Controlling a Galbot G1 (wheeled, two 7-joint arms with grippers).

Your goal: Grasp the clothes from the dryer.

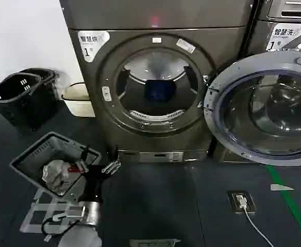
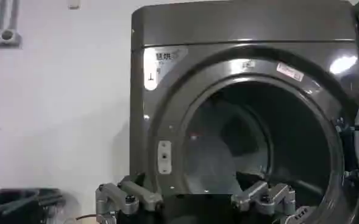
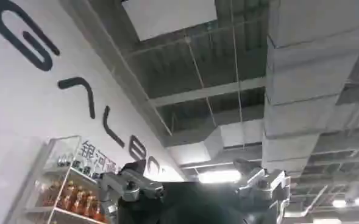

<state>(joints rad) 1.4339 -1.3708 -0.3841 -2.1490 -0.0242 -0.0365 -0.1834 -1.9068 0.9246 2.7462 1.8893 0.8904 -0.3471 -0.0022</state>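
Clothes [image 1: 160,90] (seemingly hidden at wrist) sit in dryer [image 1: 155,123]; left claw [image 2: 195,201] spread.

You have a dark floor [image 1: 161,200] carrying the dryer [image 1: 155,77], black baskets [image 1: 21,98], a cream tub [image 1: 78,99], a grey basket [image 1: 47,154] of cloth, and a socket with cable [image 1: 241,201].

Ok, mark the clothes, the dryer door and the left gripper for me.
clothes [image 1: 160,90], head view, middle of the blue fabric in the drum.
dryer door [image 1: 264,109], head view, its glass.
left gripper [image 2: 196,199], left wrist view, midway between fingertips.
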